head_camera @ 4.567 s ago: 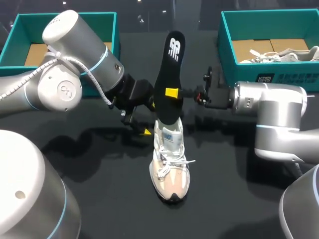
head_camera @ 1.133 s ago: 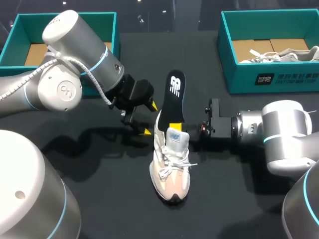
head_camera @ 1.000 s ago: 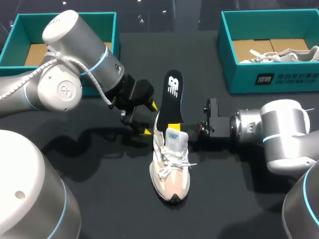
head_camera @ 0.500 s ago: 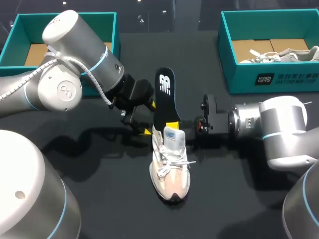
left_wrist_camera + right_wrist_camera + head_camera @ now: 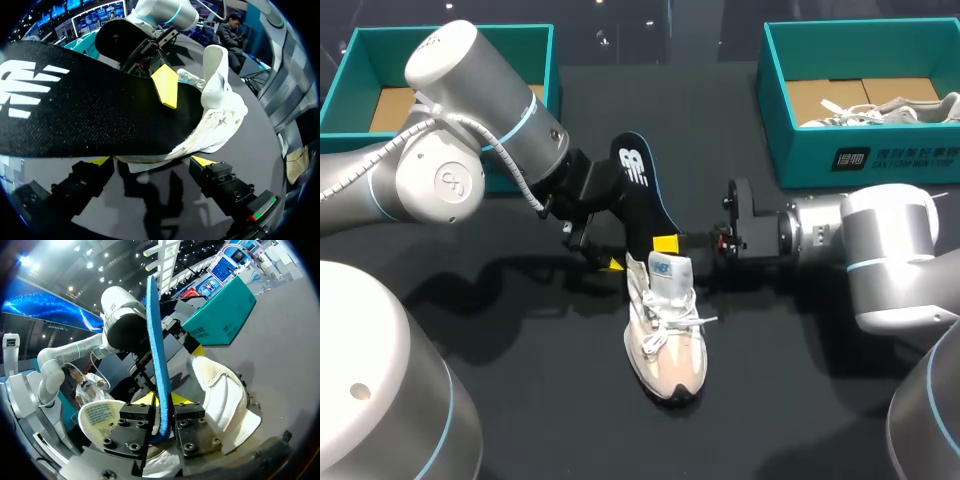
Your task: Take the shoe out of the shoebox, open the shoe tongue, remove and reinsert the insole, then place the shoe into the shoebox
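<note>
White-and-beige mesh sneaker (image 5: 665, 330) w/ white laces stands mid-table, toe toward the near edge and heel toward the far edge, tongue (image 5: 670, 272) pulled upright. A long black foam insole (image 5: 638, 195) w/ white logo has its front end down in the sneaker's opening, while the logo end is up in the air, leaning toward the far-left corner. Right end effector (image 5: 667, 243), coming in from the table's right edge, is clenched on the insole low down, just above the collar. In the right wrist view the insole's blue underside (image 5: 156, 340) is pinched edge-on betw. both fingers. Left end effector (image 5: 150, 161) sits at the sneaker's heel, under the insole; it's open, not gripping the heel. Teal cardboard shoebox (image 5: 380, 35) sits at the far-left corner. A second teal box (image 5: 800, 150) at the far-right corner holds another pale shoe (image 5: 880, 108).
</note>
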You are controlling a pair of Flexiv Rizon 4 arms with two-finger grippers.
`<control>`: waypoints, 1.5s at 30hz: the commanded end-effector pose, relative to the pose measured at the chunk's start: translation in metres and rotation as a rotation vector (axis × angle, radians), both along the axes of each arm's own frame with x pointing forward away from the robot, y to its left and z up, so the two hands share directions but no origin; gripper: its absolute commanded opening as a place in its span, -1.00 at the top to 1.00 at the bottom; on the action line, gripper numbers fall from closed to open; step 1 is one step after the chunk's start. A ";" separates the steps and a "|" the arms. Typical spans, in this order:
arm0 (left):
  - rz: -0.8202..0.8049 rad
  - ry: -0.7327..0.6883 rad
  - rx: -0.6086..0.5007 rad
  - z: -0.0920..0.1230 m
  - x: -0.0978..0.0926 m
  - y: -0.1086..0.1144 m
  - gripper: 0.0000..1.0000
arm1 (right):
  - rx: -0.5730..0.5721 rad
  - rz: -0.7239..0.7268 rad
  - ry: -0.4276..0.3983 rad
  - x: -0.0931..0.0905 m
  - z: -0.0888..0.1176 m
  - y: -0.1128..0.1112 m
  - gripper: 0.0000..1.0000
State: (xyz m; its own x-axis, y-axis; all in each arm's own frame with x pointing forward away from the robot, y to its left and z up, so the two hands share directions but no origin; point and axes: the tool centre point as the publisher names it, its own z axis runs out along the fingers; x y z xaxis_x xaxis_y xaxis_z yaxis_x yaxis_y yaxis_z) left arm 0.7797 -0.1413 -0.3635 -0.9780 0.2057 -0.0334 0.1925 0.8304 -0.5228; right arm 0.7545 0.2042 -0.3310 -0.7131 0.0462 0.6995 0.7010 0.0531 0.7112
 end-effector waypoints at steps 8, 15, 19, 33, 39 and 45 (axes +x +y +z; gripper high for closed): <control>-0.001 -0.002 0.000 0.000 -0.001 0.001 -1.00 | -0.017 -0.058 0.030 -0.004 -0.011 -0.004 1.00; -0.001 -0.002 0.000 0.000 -0.001 0.001 -1.00 | 0.003 -0.076 0.062 -0.017 -0.020 -0.006 1.00; -0.001 -0.002 0.000 0.000 -0.001 0.001 -1.00 | 0.010 -0.082 0.083 -0.021 -0.026 -0.007 1.00; -0.001 -0.002 0.000 0.000 -0.001 0.001 -1.00 | -0.027 -0.048 -0.016 -0.007 0.001 -0.004 0.44; -0.001 -0.002 0.000 0.000 -0.001 0.001 -1.00 | -0.041 -0.046 -0.040 -0.006 0.006 -0.005 0.44; -0.001 -0.002 0.000 0.000 -0.001 0.001 -1.00 | -0.043 -0.050 -0.030 -0.005 0.004 -0.007 0.36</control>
